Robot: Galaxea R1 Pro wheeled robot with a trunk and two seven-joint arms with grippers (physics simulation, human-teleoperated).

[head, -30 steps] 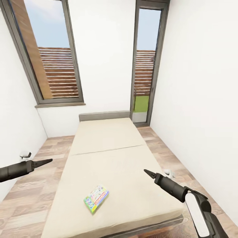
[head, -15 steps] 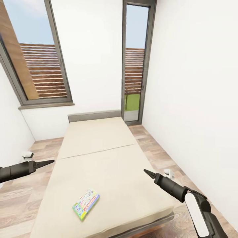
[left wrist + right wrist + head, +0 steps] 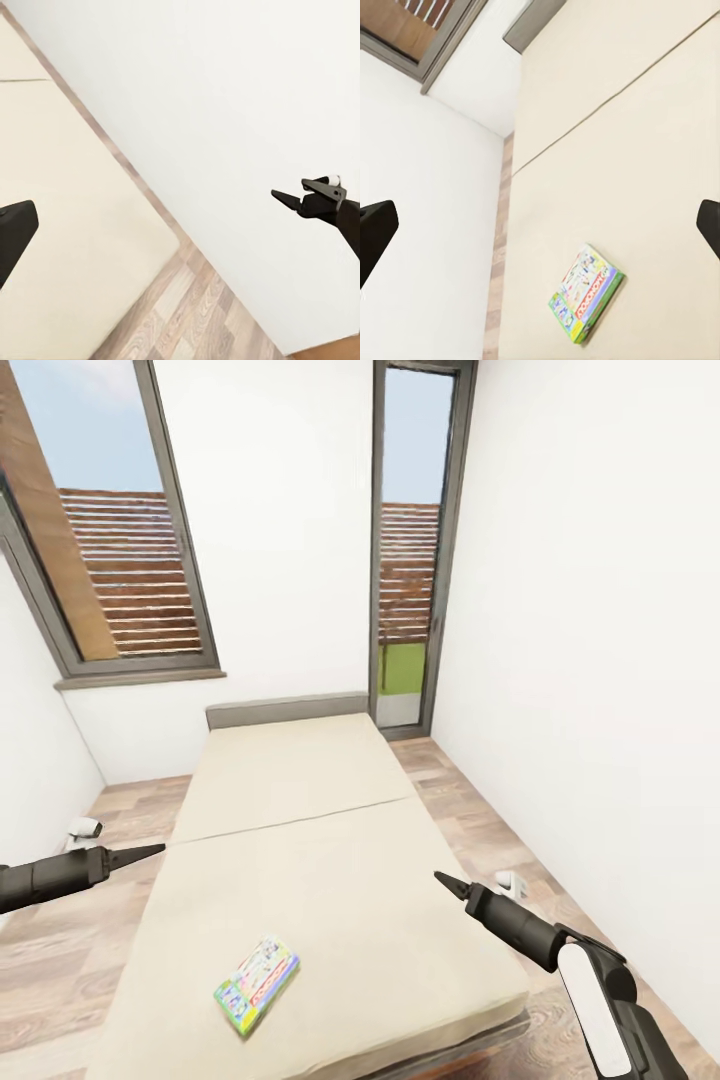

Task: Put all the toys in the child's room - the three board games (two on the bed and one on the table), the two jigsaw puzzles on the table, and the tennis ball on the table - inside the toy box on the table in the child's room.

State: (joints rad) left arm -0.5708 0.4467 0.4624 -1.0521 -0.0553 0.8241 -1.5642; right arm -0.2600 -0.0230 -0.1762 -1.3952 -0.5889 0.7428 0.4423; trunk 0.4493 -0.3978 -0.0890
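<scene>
My left gripper (image 3: 150,849) hangs out over the floor (image 3: 60,950) beside the bed (image 3: 330,860), carrying nothing. In the head view its tips read as one dark point, but the jaws are wide open.

Just to its right, near the foot of the mattress and closer to its left edge, lies a board game (image 3: 256,982). It rests flat, picture side up, turned at a slant to the mattress edge, with nothing touching it. My right wrist view shows it better (image 3: 587,293): a thin card box with a green rim and a red band across the lid.

I judge it light and stiff, but easy to crush at the lid. The glossy top is probably slippery, so pressing down on the face would do little. The soft mattress should give a bit beneath it, which may let one jaw slip under. I would take it across its short width, at the middle of a long side, so it does not swing.

Farther right, my right gripper (image 3: 440,880) hovers over the mattress's right side, also bare. Its jaws are likewise wide open. Past it is the white wall (image 3: 600,660).
</scene>
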